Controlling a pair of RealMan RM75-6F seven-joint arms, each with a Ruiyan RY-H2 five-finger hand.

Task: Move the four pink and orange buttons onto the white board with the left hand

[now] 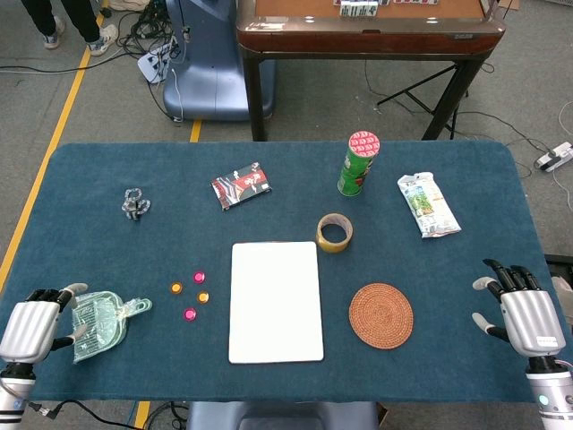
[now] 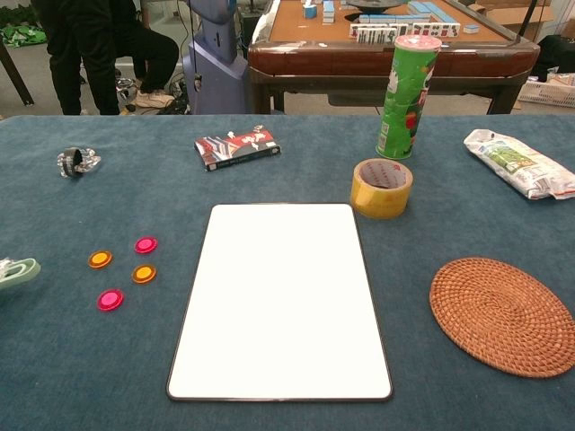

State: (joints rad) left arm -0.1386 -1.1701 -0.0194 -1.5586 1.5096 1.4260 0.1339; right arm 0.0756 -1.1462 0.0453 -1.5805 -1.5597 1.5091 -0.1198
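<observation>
Pink & orange buttons [image 1: 190, 294] left of white board [image 1: 275, 302], both robot hands empty, fingers spread.

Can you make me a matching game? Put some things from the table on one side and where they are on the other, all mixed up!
Things:
1. green snack can
2. round woven rattan coaster
3. pink and orange buttons
4. yellow tape roll

Places:
A. left of the white board
B. right of the board
C. touching the board's far right corner
D. far side, behind the tape

Pairs: 1-D, 2-B, 3-A, 4-C

A robot lab floor: yellow floor tape [image 1: 55, 125]; loose cables [image 1: 152, 40]; a mahjong table [image 1: 367, 27] behind.
</observation>
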